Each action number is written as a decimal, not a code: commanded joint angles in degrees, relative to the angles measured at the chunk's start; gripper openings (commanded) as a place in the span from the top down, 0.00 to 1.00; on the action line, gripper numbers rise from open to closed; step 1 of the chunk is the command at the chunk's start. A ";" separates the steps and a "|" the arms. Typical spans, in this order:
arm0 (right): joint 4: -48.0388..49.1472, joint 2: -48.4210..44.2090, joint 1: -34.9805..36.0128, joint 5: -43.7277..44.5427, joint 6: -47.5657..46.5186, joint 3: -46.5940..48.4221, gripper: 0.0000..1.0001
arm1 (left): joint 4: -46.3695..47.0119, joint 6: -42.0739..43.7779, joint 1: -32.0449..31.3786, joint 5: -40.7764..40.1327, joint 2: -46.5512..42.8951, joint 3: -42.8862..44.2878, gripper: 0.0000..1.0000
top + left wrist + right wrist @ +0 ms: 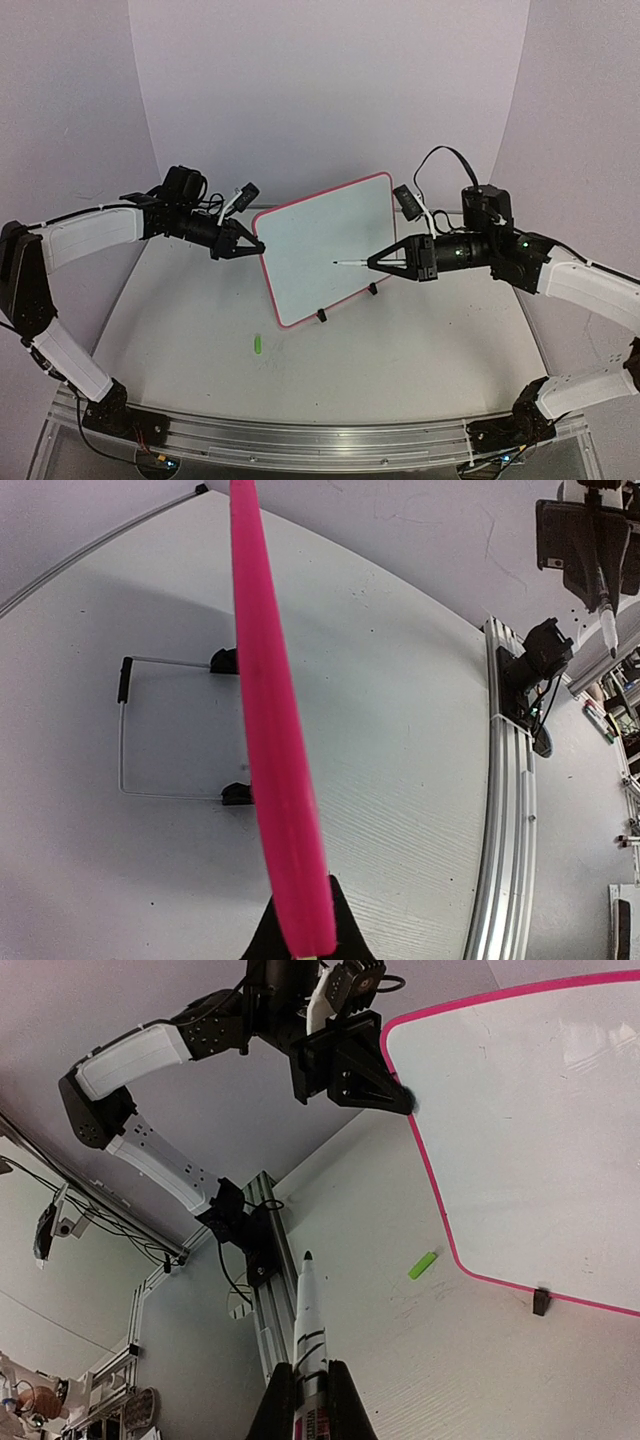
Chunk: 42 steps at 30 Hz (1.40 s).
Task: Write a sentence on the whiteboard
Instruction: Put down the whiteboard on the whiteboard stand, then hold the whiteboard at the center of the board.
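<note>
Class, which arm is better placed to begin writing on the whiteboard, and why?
Right: the right gripper holds a marker aimed at the blank whiteboard, while the left gripper clamps the board's edge.

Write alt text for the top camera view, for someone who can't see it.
A blank pink-framed whiteboard stands tilted on a white table between two robot arms. The left gripper clamps its left edge; the right gripper holds a marker pointed at the board's face. A small green object lies on the table in front.

The whiteboard (pixel 325 250) is white with a thin pink frame and round corners. It stands up, leaning back a bit, all plain white.
</note>
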 commanded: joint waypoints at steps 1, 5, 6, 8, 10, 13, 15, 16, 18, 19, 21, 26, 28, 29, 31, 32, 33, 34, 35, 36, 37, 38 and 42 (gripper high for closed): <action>0.59 -0.48 1.45 2.59 -1.27 -0.07 1.00 | -3.99 -2.20 -1.49 1.74 -2.19 -2.37 0.91; 0.16 0.32 2.50 4.03 -2.02 -0.25 1.00 | -0.24 -3.97 -1.49 -1.57 -4.44 -4.71 0.71; 0.06 0.65 2.84 4.28 -2.20 -0.12 1.00 | 0.31 -4.30 -1.49 -1.94 -4.74 -4.88 0.66; 0.04 1.11 3.42 4.72 -2.50 0.26 1.00 | 1.12 -4.67 -1.49 -2.42 -5.19 -5.15 0.60; 0.04 1.44 4.01 5.20 -2.91 0.71 1.00 | 1.98 -4.97 -1.49 -2.50 -5.59 -5.37 0.55; 0.12 1.52 4.23 6.17 -3.40 0.87 1.00 | 3.99 -5.85 -1.56 -2.53 -6.32 -6.16 0.48; 0.13 1.69 4.30 6.55 -3.70 0.86 1.00 | 6.23 -6.83 -1.71 -4.46 -6.85 -6.70 0.44; 0.19 1.81 4.32 6.61 -3.76 0.86 1.00 | 7.29 -7.27 -1.74 -6.04 -7.11 -6.93 0.42; 0.42 2.11 4.39 6.56 -3.81 0.87 1.00 | 9.21 -7.75 -1.76 -8.54 -7.49 -6.81 0.39; 0.53 2.19 4.40 6.53 -3.78 0.93 1.00 | 9.65 -7.83 -1.78 -9.12 -7.54 -6.58 0.37; 0.76 2.19 4.43 6.52 -3.86 0.94 1.00 | 10.16 -8.17 -1.80 -10.67 -7.12 -5.55 0.36; 1.31 1.62 4.60 6.44 -3.77 0.77 1.00 | 9.35 -8.23 -1.76 -15.86 -5.13 -3.13 0.36; 1.47 1.12 4.69 6.52 -3.72 0.43 1.00 | 10.15 -9.34 -1.78 -15.51 -4.56 -2.91 0.36; 1.54 0.94 4.69 6.57 -3.67 0.27 1.00 | 10.90 -10.11 -1.77 -15.01 -4.24 -2.85 0.36; 1.70 0.72 4.73 6.59 -3.54 -0.04 1.00 | 13.16 -11.99 -1.67 -13.28 -3.77 -2.95 0.36; 1.83 0.67 4.75 6.55 -3.50 -0.19 1.00 | 14.65 -13.01 -1.67 -11.96 -3.64 -3.17 0.36; 1.97 0.63 4.75 6.54 -3.42 -0.34 1.00 | 16.25 -14.15 -1.67 -10.48 -3.46 -3.43 0.36; 2.05 0.58 4.78 6.59 -3.31 -0.50 1.00 | 17.61 -15.12 -1.68 -9.57 -3.20 -3.61 0.37; 2.06 0.56 4.77 6.61 -3.26 -0.72 1.00 | 19.18 -16.71 -1.67 -9.18 -2.89 -3.87 0.37; 2.06 0.51 4.81 6.61 -3.13 -0.87 1.00 | 20.53 -17.77 -1.62 -9.15 -2.68 -4.27 0.38; 2.47 0.49 4.86 6.57 -3.00 -0.99 1.00 | 21.98 -18.72 -1.54 -8.99 -2.50 -4.74 0.40; 3.48 0.51 4.89 6.48 -2.91 -1.07 1.00 | 23.67 -19.54 -1.43 -8.61 -2.34 -5.27 0.42; 4.32 0.57 4.94 6.26 -2.58 -1.34 1.00 | 29.41 -22.03 -1.23 -7.11 -1.90 -7.14 0.56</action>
